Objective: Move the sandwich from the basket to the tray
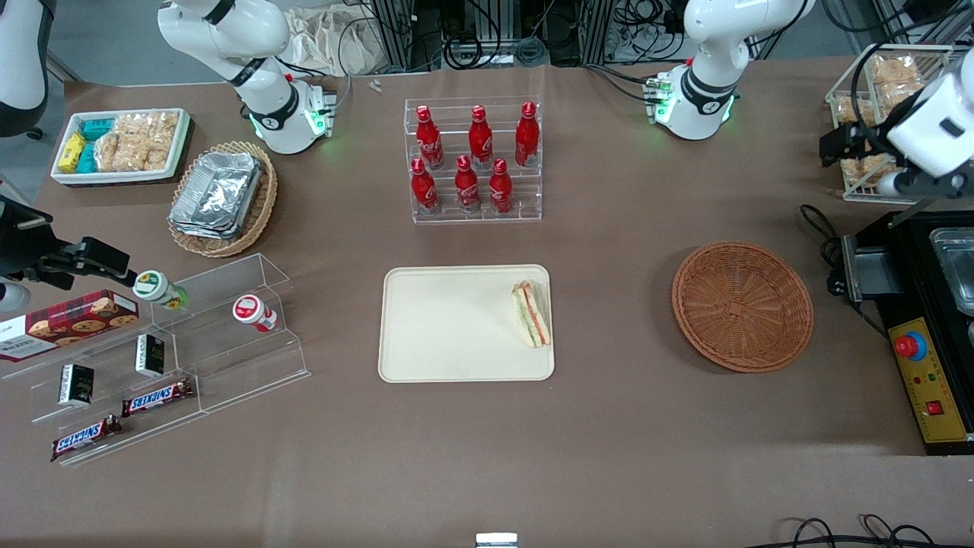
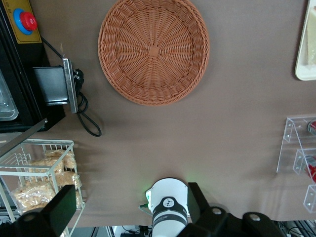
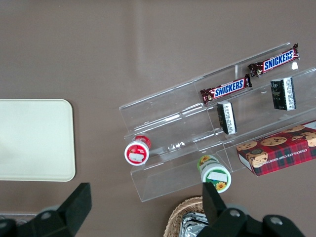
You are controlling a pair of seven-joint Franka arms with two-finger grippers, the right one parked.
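Observation:
The sandwich [image 1: 531, 313] lies on the cream tray [image 1: 449, 327], at the tray's edge nearest the working arm's end. Nothing is in the round reddish-brown basket [image 1: 742, 306], which stands on the table beside the tray; the left wrist view shows the basket [image 2: 154, 49] and a corner of the tray [image 2: 308, 49]. My left gripper [image 1: 831, 146] hangs high above the table beside a wire rack, farther from the front camera than the basket. In the wrist view the gripper [image 2: 131, 203] is open, its fingers wide apart with nothing between them.
A wire rack of snacks [image 1: 883, 91] stands close to the gripper. A black control box with a red button [image 1: 924, 358] sits at the working arm's end. A clear stand of red bottles [image 1: 475, 160] is farther back than the tray. A tan basket of foil containers [image 1: 222, 198] lies toward the parked arm's end.

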